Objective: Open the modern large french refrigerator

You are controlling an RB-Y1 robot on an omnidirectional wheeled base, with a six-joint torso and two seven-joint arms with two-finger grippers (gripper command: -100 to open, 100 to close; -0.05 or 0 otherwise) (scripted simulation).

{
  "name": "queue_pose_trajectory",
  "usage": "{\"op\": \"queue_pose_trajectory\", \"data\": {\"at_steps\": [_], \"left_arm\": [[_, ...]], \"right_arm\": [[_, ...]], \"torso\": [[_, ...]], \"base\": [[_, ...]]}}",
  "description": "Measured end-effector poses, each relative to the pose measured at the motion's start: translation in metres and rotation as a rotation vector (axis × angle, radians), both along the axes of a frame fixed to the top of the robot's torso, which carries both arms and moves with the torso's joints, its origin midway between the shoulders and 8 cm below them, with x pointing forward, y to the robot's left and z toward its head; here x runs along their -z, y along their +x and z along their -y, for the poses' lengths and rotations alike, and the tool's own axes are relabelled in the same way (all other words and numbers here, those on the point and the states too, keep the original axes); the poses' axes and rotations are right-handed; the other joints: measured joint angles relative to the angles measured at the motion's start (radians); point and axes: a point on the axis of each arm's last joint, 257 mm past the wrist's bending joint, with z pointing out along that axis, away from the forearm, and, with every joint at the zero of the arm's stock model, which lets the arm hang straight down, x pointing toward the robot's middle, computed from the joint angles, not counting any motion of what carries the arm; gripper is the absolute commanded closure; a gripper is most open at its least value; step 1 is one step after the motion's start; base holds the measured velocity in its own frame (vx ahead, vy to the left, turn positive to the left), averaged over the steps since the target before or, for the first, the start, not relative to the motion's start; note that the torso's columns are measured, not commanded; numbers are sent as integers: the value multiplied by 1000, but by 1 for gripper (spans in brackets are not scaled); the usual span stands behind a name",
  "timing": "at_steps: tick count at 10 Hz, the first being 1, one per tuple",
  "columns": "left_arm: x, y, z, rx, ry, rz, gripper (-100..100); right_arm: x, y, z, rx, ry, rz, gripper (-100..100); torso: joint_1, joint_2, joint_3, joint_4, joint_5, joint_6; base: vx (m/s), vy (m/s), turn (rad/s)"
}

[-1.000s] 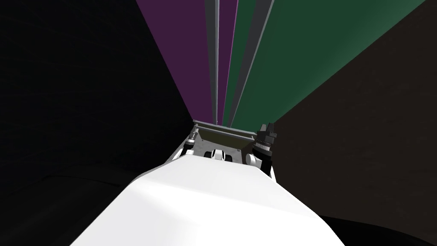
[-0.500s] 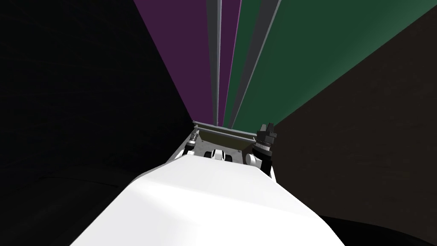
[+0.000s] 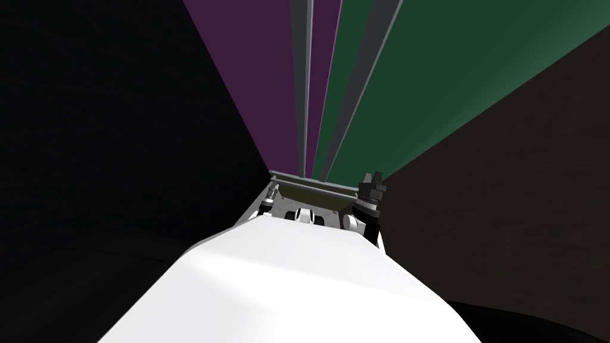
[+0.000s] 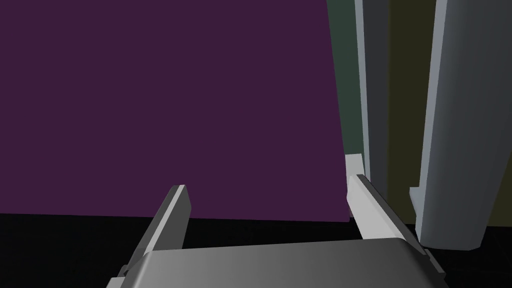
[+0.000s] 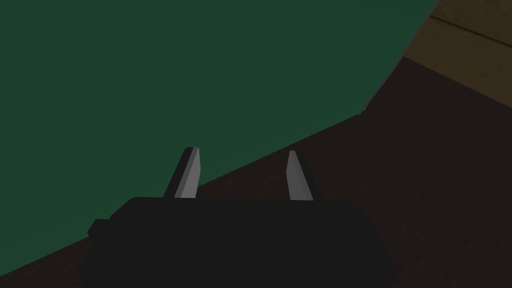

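Note:
The refrigerator stands right in front of me, with a purple left door (image 3: pixel 262 77) and a green right door (image 3: pixel 429 77). Two long grey handles (image 3: pixel 304 83) run side by side along the seam between them. My left gripper (image 3: pixel 271 192) is low at the purple door (image 4: pixel 170 100); in its wrist view it is open (image 4: pixel 267 185), and one fingertip (image 4: pixel 356 180) lies close to a grey handle (image 4: pixel 372 95). My right gripper (image 3: pixel 372 181) hangs at the green door's outer edge. It is open (image 5: pixel 242 155) over the green door (image 5: pixel 175 75), holding nothing.
A grey horizontal bar (image 3: pixel 313 181) crosses an olive panel (image 3: pixel 313 195) below the two doors, between my grippers. A dark brown surface (image 3: pixel 506 196) flanks the green door on the right. A black area (image 3: pixel 107 131) lies left of the purple door.
The head view has shifted slightly, so the doors and handles splay a little further right at the top. My right gripper holds its place, while my left has moved slightly down and right in that view; both hold their openings.

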Motion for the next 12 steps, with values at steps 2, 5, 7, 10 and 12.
{"op": "queue_pose_trajectory", "data": {"at_steps": [2,5,7,10,12], "left_arm": [[13,-2,0,3,0,-15,-100],[34,-6,2,7,-1,-39,-100],[47,-9,5,10,-3,-58,-100],[65,-15,5,14,-7,-81,-100],[78,-19,8,17,-11,-101,-100]], "right_arm": [[0,0,0,0,0,0,0],[0,0,0,0,0,0,0],[0,0,0,0,0,0,0],[0,0,0,0,0,0,0],[0,0,0,0,0,0,0]], "torso": [[1,0,0,0,0,0],[0,1,1,0,0,0],[0,1,0,0,0,0],[1,0,0,0,0,0],[0,1,1,0,0,0]], "base": [[58,33,-13],[42,29,-12],[50,29,-11],[47,32,-10],[36,30,-10]]}}
